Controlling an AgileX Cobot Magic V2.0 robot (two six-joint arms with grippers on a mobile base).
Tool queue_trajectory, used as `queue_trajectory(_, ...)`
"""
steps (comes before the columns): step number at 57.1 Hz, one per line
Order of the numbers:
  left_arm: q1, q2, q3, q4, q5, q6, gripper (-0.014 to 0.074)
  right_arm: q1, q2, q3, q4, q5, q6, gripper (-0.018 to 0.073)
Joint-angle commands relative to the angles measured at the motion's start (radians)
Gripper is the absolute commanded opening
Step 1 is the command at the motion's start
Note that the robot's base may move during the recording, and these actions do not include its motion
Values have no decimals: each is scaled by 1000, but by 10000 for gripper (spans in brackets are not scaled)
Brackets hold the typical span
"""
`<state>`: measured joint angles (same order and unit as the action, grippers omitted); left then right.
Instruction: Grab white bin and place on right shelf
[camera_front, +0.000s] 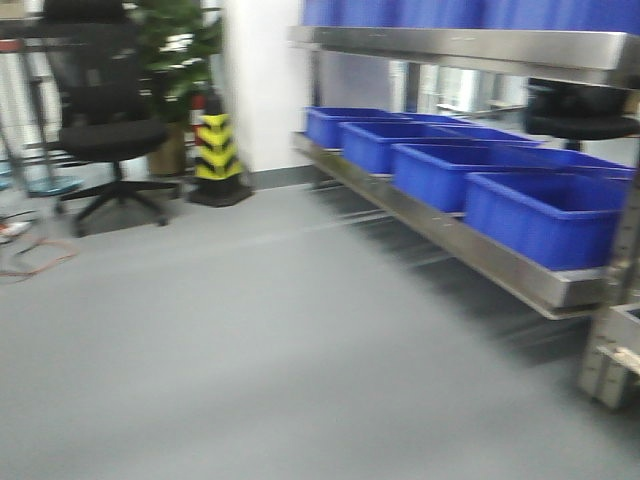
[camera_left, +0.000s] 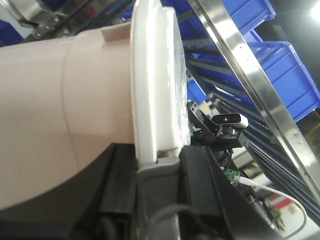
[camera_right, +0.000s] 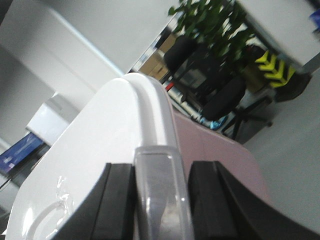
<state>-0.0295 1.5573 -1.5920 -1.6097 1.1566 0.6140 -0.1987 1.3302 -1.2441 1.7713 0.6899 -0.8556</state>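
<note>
No words, numbers or brand names can be read in any view. The only sign-like marking is the black-and-yellow chevron warning pattern on the corner guard standing by the white wall; the right wrist view shows it too. The blue screen in that view is too blurred to read.

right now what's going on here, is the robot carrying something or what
Yes. The robot has the white bin held between its two arms, with the left gripper and the right gripper each clamped on the rim at opposite ends. The bin is not yet on the right shelf, which stands ahead and to the right. The lower tier that shows there is lined with blue bins. The front view is blurred.
</note>
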Motion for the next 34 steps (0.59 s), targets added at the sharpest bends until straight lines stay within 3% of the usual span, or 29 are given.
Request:
queue_trajectory(1, -24, -53, -40, -118, 172, 19, -127, 12, -39, -38, 139, 52, -5, 64)
queue_trajectory(34, -24, -53, -40, -118, 172, 19, -127, 12, -39, -38, 139, 52, -5, 64)
